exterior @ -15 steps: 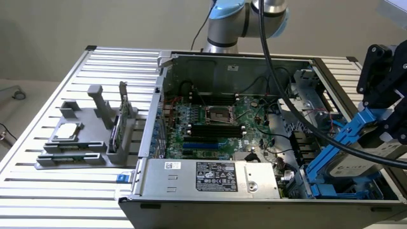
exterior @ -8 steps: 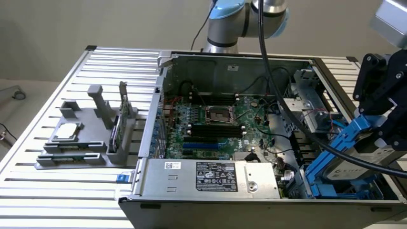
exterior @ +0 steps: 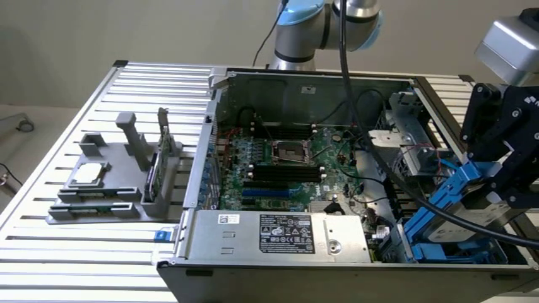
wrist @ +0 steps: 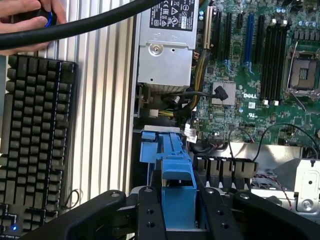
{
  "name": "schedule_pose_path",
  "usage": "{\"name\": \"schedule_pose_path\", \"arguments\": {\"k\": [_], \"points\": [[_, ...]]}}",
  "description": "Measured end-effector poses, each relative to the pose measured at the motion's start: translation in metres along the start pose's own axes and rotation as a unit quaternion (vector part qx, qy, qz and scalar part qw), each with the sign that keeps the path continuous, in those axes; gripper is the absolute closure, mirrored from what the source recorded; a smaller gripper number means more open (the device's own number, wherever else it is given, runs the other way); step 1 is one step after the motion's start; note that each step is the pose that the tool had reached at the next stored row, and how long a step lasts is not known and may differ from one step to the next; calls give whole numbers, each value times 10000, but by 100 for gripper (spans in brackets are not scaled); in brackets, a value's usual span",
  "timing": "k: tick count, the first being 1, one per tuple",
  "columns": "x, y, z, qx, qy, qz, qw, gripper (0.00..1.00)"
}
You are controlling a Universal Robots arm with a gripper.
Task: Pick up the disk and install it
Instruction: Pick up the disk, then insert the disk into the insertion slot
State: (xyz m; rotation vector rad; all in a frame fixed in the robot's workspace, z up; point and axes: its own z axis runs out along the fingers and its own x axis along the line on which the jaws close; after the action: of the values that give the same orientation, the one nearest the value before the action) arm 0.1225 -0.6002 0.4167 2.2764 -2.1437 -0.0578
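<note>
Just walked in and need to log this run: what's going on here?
A robot arm's claw is shut on the disk, a silver drive in a blue carrier. It holds the disk tilted over the open computer case at the exterior view's right, near the corner by the power supply. The disk isn't seated in the case yet. Outside the case, a person's hand is near a keyboard on the slatted table.

White lettering reading DELL stands on the green motherboard (wrist: 250, 107) inside the open computer case. The black label (wrist: 175, 12) on the power supply (wrist: 165, 50) carries certification symbols and fine print too small to read.
</note>
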Motion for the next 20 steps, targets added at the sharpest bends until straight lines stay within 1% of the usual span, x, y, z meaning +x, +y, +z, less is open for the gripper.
{"name": "schedule_pose_path", "arguments": {"k": [3, 7, 10, 20], "points": [[0, -1, 34, 0, -13, 0, 10000, 68], [-4, -3, 66, 1, -44, -1, 10000, 68], [-8, -4, 90, 3, -80, -2, 10000, 68], [-14, -7, 171, 7, -172, -6, 9999, 68]]}}
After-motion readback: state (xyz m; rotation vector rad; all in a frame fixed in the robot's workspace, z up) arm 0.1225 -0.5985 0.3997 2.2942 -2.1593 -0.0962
